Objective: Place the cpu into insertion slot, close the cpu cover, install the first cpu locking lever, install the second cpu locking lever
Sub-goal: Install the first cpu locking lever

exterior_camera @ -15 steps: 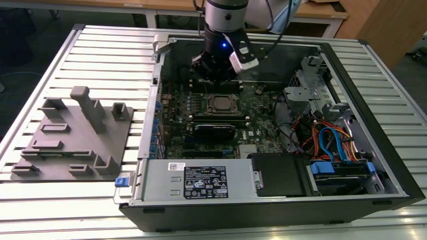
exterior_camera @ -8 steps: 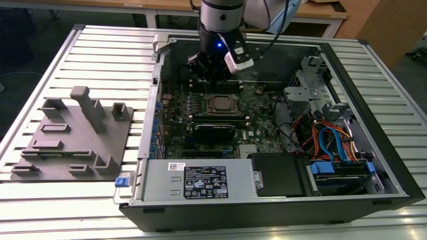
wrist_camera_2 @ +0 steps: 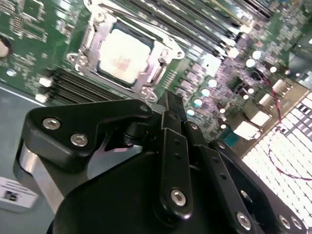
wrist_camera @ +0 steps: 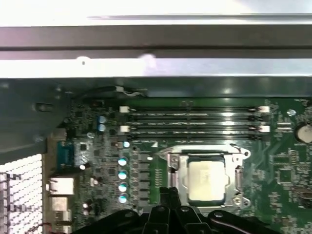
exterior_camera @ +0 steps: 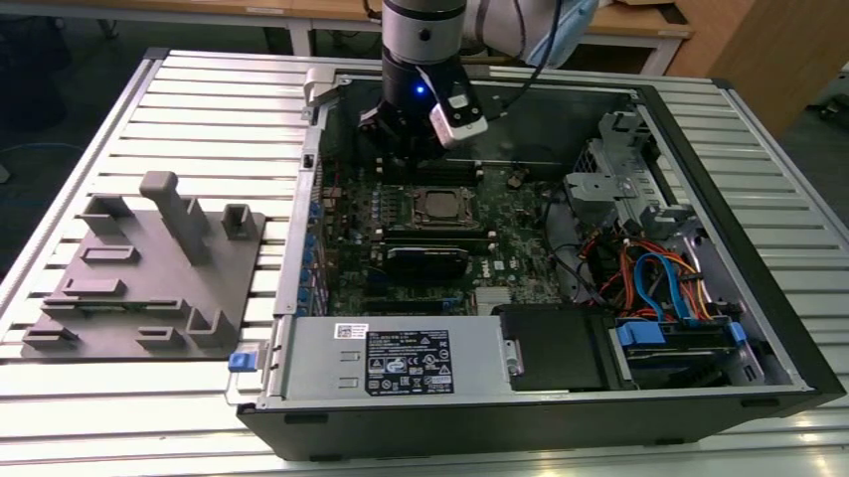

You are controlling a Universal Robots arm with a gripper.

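Far left of table [exterior_camera: 159,417]: grey moulded fixture [exterior_camera: 146,278] with upright posts sits on the slatted metal top, well apart from the arm.
Centre to right of table: open computer case [exterior_camera: 531,422] lies on its side, motherboard [exterior_camera: 398,258] facing up.
Arm [exterior_camera: 424,40]: comes down near-vertical from the table's far edge into the far-left part of the case.
Gripper [exterior_camera: 397,159]: pointed down over the motherboard's far edge, just beside the socket, touching nothing I can make out.
Fingers [wrist_camera_2: 168,122]: pressed together, nothing between them in either wrist view.
Cpu [wrist_camera: 207,180]: seated flat in the insertion slot [wrist_camera: 242,155], mid-board, metal top up.
Cpu cover [wrist_camera_2: 105,29]: down flat, framing the chip; whether its levers are latched I cannot tell.
Memory slots [wrist_camera: 195,122]: long black rows just beside the socket, on its far side.
Near edge of case: labelled metal power unit [exterior_camera: 398,363].
Right end of case: drive cage [exterior_camera: 610,189], then blue and orange cables [exterior_camera: 657,278].
Room: wooden furniture [exterior_camera: 782,50] beyond the table's far right corner.
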